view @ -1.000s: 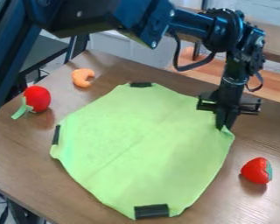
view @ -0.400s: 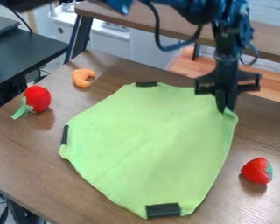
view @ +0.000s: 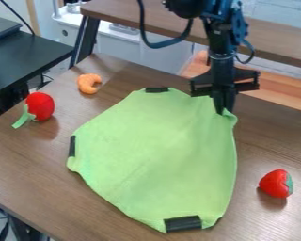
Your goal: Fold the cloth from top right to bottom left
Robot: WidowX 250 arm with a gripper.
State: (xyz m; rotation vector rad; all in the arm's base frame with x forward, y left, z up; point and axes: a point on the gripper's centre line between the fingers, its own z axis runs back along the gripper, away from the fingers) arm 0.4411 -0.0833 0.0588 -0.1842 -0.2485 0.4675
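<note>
One red toy vegetable with a green stem (view: 40,106) lies on the wooden table (view: 27,164) at the left of the frame. Just right and above, at upper left, is a curved orange toy (view: 88,84). The green cloth (view: 153,155), black strips at its edges, spreads across the centre. At upper right of centre, the gripper (view: 223,109) is closed narrow on the cloth's corner. A toy strawberry (view: 275,183) lies at lower right.

Just the one cam here, sitting above the worktop (view: 36,164) and angled down, close enough to catch most of it.
</note>
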